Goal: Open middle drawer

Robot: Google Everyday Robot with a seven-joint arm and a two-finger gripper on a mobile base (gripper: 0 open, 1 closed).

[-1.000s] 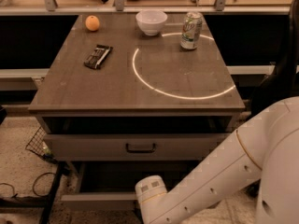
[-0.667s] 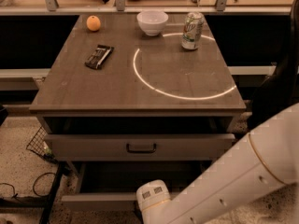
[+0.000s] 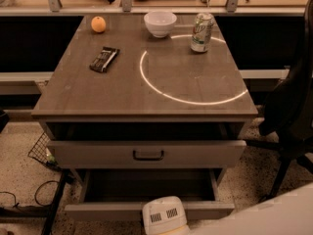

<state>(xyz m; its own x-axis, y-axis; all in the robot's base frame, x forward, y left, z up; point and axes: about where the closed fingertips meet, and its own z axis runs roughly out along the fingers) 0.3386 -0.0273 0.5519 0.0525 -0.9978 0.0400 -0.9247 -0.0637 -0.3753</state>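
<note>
At bottom centre, the white vented gripper (image 3: 164,215) overlaps the flat taupe front of the open middle drawer (image 3: 102,211); it is shut.

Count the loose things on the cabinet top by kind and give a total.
Orange: 1
Bowl: 1
Can: 1
Dark snack packet: 1
Total: 4
The gripper is not among them: it sits low, at the front of the pulled-out middle drawer.
</note>
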